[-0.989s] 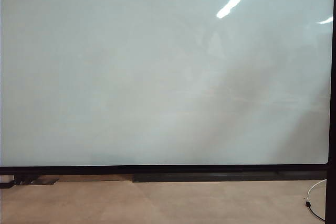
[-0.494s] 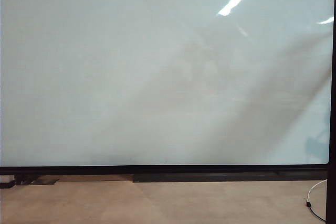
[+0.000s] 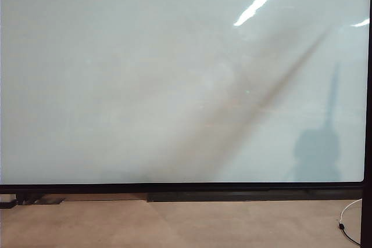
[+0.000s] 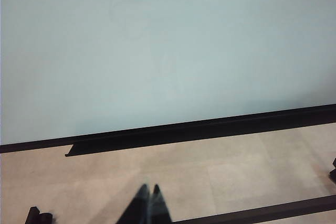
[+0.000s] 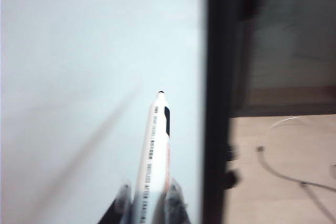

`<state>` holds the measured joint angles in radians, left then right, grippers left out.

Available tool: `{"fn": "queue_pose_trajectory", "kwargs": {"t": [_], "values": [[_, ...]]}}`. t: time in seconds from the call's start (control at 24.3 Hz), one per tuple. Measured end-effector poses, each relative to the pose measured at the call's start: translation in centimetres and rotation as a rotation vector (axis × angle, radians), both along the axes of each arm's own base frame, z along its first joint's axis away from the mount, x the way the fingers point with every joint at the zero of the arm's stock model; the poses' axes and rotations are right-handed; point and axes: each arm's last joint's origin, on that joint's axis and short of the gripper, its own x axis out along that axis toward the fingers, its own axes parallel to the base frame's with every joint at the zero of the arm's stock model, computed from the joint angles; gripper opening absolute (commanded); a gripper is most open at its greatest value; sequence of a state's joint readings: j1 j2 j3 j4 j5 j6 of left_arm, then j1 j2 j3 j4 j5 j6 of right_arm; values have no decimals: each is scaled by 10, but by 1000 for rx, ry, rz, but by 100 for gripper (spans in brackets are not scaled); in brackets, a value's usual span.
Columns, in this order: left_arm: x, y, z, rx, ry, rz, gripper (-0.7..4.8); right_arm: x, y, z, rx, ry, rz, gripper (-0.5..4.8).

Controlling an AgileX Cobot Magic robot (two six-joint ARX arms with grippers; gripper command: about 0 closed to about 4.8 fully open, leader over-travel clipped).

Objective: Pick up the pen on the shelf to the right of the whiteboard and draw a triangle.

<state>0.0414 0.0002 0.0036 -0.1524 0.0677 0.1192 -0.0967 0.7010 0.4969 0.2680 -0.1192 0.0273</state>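
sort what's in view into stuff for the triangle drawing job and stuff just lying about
For the job:
- slim white marker pen, clamped in the right gripper
- large glossy pale whiteboard, no lines yet

Lying about:
- thin white cable on the floor
- idle left gripper, shut

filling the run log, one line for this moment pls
right gripper: shut on pen | left gripper: shut, empty | whiteboard: blank | triangle: not started
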Motion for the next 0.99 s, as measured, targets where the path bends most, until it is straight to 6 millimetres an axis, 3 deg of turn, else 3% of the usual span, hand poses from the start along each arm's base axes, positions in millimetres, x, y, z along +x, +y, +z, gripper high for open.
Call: {"fn": "queue_pose_trajectory", "kwargs": {"t": [0.08,0.29,0.45,0.66,0.82,0.99], "values": [[0,0,0,0,0,0,-5,0,27,0,4,1,99,-5],[0,0,0,0,0,1,-5,1,69,1,-1,-48,201,-5],[0,0,0,0,0,0,-5,20,113,-11,-8,-26,351,-5],[0,0,0,0,0,0,-5,45,147,-3,-4,-88,401,-5],[0,0,0,0,0,-1,-5,67,165,4,-16,-115,433,-5],[0,0,0,0,1,0,-5,82,179,-2,-28,-99,468,-5]]}}
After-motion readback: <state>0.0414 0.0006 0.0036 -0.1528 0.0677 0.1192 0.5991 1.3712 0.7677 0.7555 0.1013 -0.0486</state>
